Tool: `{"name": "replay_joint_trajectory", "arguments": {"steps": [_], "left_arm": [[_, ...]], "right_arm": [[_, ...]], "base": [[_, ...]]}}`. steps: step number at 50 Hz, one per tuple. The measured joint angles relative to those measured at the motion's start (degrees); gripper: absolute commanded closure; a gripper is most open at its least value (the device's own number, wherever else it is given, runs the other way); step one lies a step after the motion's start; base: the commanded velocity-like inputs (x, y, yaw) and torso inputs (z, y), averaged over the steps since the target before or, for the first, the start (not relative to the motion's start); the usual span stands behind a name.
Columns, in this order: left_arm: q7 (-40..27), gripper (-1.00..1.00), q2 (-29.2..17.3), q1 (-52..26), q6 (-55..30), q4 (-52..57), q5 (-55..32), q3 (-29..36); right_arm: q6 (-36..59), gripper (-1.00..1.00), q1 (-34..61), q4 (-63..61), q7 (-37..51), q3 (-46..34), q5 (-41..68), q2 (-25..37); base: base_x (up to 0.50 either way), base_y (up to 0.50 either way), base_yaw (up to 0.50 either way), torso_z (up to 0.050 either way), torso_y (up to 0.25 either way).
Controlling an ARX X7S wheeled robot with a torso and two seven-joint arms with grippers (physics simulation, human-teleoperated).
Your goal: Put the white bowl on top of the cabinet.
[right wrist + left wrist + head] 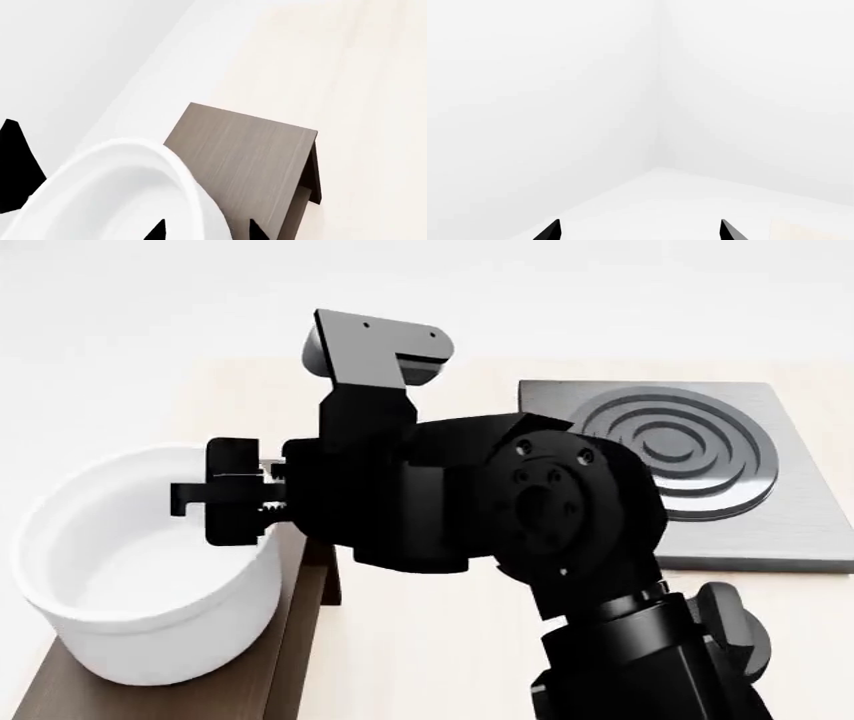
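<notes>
The white bowl (134, 570), deep and glossy, stands on the near end of the dark brown cabinet (300, 640) at the left of the head view. My right gripper (247, 495) reaches across to the bowl's right-hand rim. In the right wrist view its two black fingertips straddle the bowl (120, 190) wall, one inside and one outside, so the right gripper (208, 231) is open around the rim, with the cabinet (253, 160) top stretching beyond it. My left gripper (639, 231) is open, holds nothing and faces a white room corner.
A grey square stove plate (747, 530) with raised rings lies on the light wood table (400, 660) to the right of the cabinet. My right arm's black bulk fills the middle of the head view. White walls stand behind the table.
</notes>
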Motion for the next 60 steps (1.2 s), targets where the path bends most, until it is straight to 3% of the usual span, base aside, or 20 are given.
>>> {"name": "replay_joint_trajectory", "arguments": {"steps": [24,42,60], "left_arm": [[-0.19,-1.00,-0.16,0.02,-0.36,0.58,-0.56,0.06],[-0.51,-1.00,-0.25,0.05,-0.09,0.36,-0.47,0.24],[-0.84,-1.00,-0.44,0.11,-0.18,0.52,-0.49,0.35]], "right_arm": [[-8.60,-1.00,-0.30,-2.75,-5.80,-0.75,-3.71,3.14],[-17.01,-1.00,-3.56,-13.50,-4.57,3.16,-7.09,11.25],[-27.01,-1.00,-14.85,-25.29,-1.49,3.41,-17.17,20.62]], "base": [[0.00,0.00,0.00,0.000,0.000],[0.00,0.00,0.00,0.000,0.000],[0.00,0.00,0.00,0.000,0.000]]}}
